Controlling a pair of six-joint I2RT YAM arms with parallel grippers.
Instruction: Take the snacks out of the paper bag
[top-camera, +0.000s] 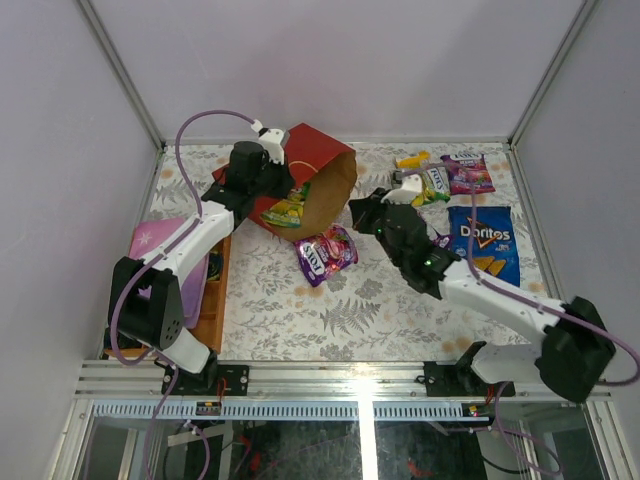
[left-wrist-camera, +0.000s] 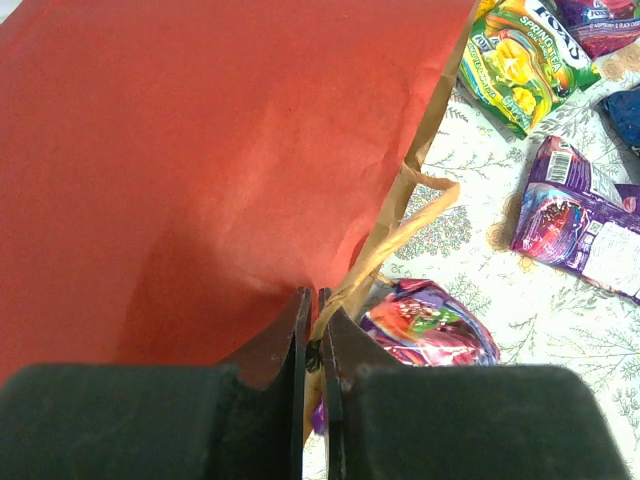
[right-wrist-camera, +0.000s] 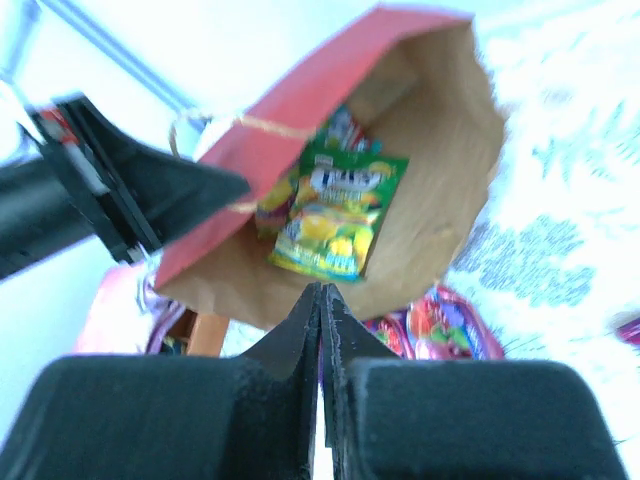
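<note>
At eleven o'clock on the worktop (top-camera: 300, 320) the paper bag (top-camera: 318, 160) lay on its side, its handle pinched by the left gripper (left-wrist-camera: 312, 330). The Doritos bag (top-camera: 482, 240) at three o'clock and several small packets (top-camera: 450, 178) were out. A green-yellow packet (right-wrist-camera: 330, 215) and at least one more lay inside, facing the closed, empty right gripper (right-wrist-camera: 320, 300).

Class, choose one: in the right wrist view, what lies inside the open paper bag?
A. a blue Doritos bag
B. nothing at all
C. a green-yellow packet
C: a green-yellow packet lies on the brown inside of the paper bag; the Doritos bag lies outside it.
</note>
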